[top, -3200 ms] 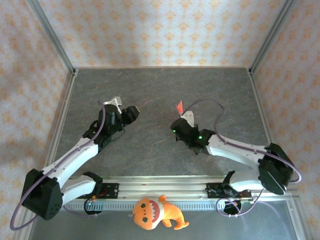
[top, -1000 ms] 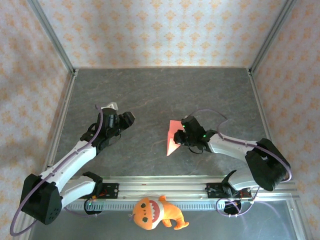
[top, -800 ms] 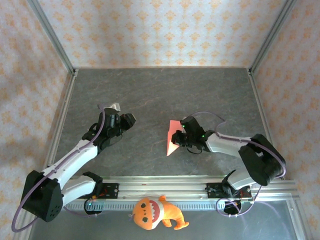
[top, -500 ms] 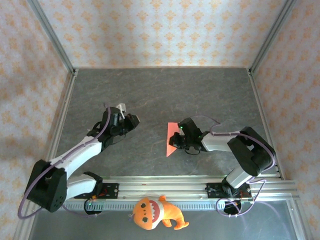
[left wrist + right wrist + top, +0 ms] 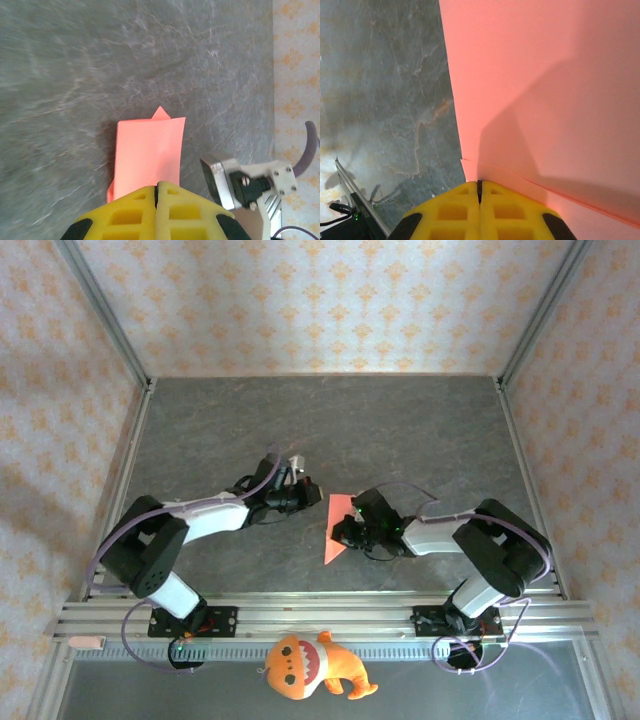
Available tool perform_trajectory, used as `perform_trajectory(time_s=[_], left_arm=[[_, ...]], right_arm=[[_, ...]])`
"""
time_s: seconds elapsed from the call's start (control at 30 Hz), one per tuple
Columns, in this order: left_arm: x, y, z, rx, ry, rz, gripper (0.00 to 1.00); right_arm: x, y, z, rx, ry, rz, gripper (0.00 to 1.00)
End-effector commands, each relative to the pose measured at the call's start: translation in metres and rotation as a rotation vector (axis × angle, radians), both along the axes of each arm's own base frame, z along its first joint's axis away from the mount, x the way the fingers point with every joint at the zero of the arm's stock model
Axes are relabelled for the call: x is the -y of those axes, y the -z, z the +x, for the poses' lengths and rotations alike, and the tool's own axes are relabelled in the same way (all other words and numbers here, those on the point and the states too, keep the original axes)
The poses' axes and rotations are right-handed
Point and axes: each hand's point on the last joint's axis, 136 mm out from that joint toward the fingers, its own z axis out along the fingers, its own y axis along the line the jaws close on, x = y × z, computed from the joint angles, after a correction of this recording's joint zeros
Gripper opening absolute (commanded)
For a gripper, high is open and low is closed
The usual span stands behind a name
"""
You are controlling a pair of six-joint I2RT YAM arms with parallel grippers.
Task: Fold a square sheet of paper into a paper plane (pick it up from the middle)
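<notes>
The red-pink paper (image 5: 331, 538) lies flat on the grey table as a narrow folded shape, its point toward the near edge. In the left wrist view the paper (image 5: 147, 150) has a small tip at its far end. My left gripper (image 5: 309, 492) is shut, its tips (image 5: 157, 186) above the table just short of the paper's left side with nothing seen between them. My right gripper (image 5: 344, 532) is shut at the paper's right side. In the right wrist view its tips (image 5: 479, 184) rest against the paper (image 5: 545, 85), where a folded layer's edge shows.
An orange plush toy (image 5: 310, 665) lies beyond the metal rail (image 5: 320, 612) at the near edge. The right gripper's body (image 5: 245, 182) is close beside the left fingers. Metal frame posts and patterned walls bound the table (image 5: 300, 420).
My left arm has swung right from the table's left side up to the paper. The right gripper, earlier holding the paper up, now has it flat and shifted slightly left and nearer.
</notes>
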Motion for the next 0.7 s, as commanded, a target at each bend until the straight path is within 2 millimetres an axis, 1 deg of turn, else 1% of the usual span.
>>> perform_trajectory(time_s=[0.0, 0.1, 0.23, 0.33, 0.43, 0.5, 0.53, 0.57, 0.6, 0.67], left_arm=[[0.023, -0.001, 0.002, 0.018, 0.052, -0.032, 0.01], [0.035, 0.019, -0.001, -0.024, 0.074, -0.022, 0.0], [0.048, 0.034, -0.004, -0.047, 0.101, -0.027, 0.0], [0.052, 0.046, -0.006, -0.069, 0.11, -0.027, 0.0], [0.048, 0.062, -0.008, -0.096, 0.098, 0.0, 0.0], [0.042, 0.077, -0.011, -0.123, 0.085, 0.036, 0.0], [0.04, 0.081, -0.013, -0.127, 0.083, 0.047, 0.0], [0.036, 0.085, -0.015, -0.131, 0.082, 0.057, 0.0], [0.031, 0.099, -0.021, -0.155, 0.08, 0.082, 0.0], [0.024, 0.11, -0.026, -0.169, 0.074, 0.11, 0.0]], right_arm=[[0.022, 0.023, -0.016, -0.079, 0.065, -0.078, 0.02], [0.021, 0.019, -0.015, -0.074, 0.072, -0.057, 0.02], [0.019, 0.02, -0.016, -0.077, 0.068, -0.047, 0.02], [0.016, 0.018, -0.016, -0.08, 0.062, -0.028, 0.03], [0.012, 0.012, -0.013, -0.063, 0.057, -0.007, 0.05], [0.007, 0.0, -0.01, -0.036, 0.038, 0.019, 0.09], [0.006, -0.005, -0.008, -0.02, 0.037, 0.023, 0.12], [0.006, -0.012, -0.005, 0.003, 0.041, 0.021, 0.16], [0.009, -0.019, 0.0, 0.025, 0.054, 0.021, 0.2], [0.021, -0.027, 0.009, 0.043, 0.101, 0.017, 0.26]])
